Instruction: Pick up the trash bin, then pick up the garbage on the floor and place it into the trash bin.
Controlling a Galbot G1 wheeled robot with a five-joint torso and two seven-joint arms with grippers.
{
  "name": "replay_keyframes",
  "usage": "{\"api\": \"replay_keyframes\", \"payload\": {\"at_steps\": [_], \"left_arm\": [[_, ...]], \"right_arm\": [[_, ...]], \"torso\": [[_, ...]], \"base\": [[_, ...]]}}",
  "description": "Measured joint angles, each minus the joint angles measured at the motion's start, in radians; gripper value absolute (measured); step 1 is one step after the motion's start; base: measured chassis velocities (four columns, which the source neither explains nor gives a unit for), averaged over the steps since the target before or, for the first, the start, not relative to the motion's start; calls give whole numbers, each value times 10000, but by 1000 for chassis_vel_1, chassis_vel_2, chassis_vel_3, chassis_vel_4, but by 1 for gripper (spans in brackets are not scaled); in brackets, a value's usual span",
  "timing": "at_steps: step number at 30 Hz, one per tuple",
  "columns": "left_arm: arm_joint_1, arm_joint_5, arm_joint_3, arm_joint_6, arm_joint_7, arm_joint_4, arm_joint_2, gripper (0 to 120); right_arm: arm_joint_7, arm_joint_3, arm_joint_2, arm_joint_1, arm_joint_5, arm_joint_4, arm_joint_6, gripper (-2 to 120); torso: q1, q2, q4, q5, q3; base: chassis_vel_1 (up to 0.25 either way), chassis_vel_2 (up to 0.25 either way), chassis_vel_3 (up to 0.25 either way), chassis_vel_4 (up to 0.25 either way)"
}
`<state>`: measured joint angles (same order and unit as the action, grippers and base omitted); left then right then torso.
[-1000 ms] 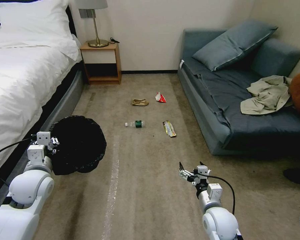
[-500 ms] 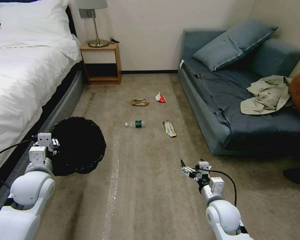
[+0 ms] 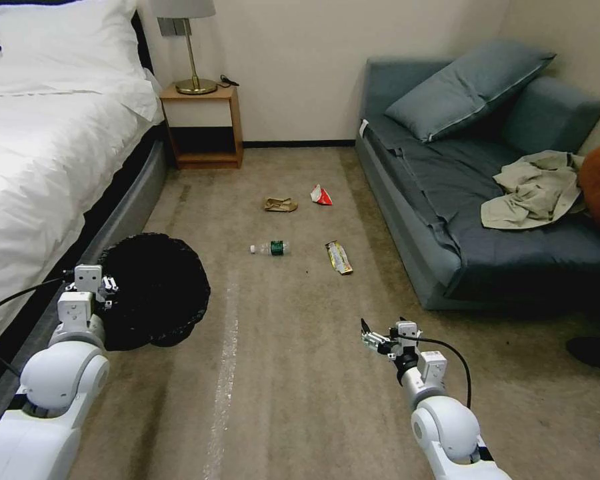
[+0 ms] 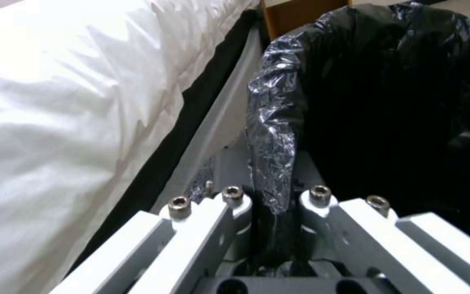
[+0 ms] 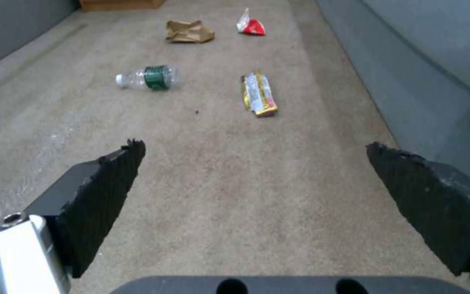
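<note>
Bin-carrying is settled, by the look of it: the left gripper (image 3: pixel 103 288) is clenched on the bag-covered rim of the trash bin (image 3: pixel 157 287), and the left wrist view shows the crinkly black liner (image 4: pixel 278 134) pinched between its metal fingers (image 4: pixel 229 200). The bin hangs beside the bed (image 3: pixel 40 167), at about nine o'clock from the middle of the head view.

Collecting the garbage looks like the step now in hand. The right gripper (image 3: pixel 380 339) hovers over bare carpet at about five o'clock, its jaws spread wide and holding nothing. All four pieces lie ahead of it, toward twelve o'clock: the clear bottle (image 3: pixel 271 248) and the gold wrapper (image 3: pixel 339 257) nearer, well apart from each other, and the brown paper bag (image 3: pixel 280 205) and the red-and-white packet (image 3: pixel 321 195) farther on, near one another.

The next move probably calls for carrying the right gripper forward and down to one of the nearer pieces. The wrapper lies flat on the carpet, so the pads (image 5: pixel 104 192) would need to come very low; the bottle, lying on its side, may roll if nudged.
</note>
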<state>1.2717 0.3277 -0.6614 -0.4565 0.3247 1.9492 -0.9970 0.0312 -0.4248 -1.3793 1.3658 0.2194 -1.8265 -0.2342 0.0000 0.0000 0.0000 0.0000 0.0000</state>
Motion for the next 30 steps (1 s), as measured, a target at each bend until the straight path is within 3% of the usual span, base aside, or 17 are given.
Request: {"api": "replay_keyframes", "payload": {"at_steps": [30], "left_arm": [[175,-167,-15,145,-40,73,-78,5]], "right_arm": [[-140,-80,55,-43,-64,51,150,100]], "torso": [[0,0,1,0,0]], "base": [[0,0,0,0]]}}
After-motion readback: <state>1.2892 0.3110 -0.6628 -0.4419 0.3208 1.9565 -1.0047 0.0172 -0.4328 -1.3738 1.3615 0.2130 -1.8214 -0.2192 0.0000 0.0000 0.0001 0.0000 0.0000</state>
